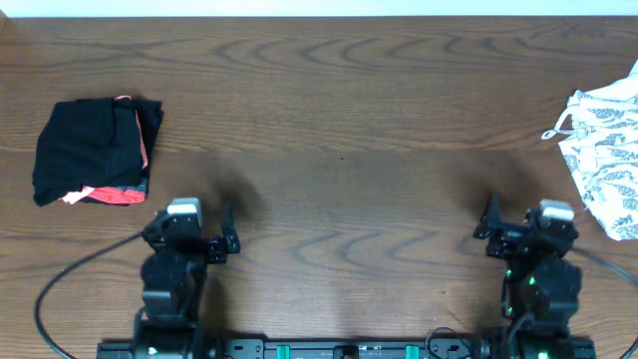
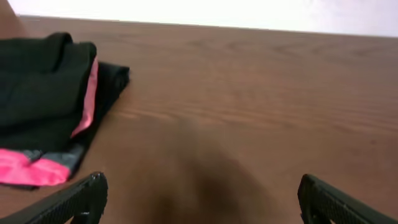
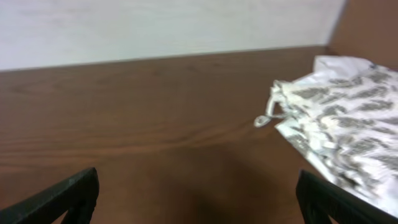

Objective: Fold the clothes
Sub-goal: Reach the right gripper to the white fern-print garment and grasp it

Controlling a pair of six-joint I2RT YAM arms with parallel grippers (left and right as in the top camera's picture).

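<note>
Both left fingers point(image 2: 69, 204) and right fingers point(image 3: 68, 199) gape wide, empty.

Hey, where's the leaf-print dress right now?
The leaf-print dress lies bunched on the table at the overhead view's right edge, partly cut off, ahead and right of the right claw.

No readable text, labels, brands, numbers or signs anywhere in the three views
</note>
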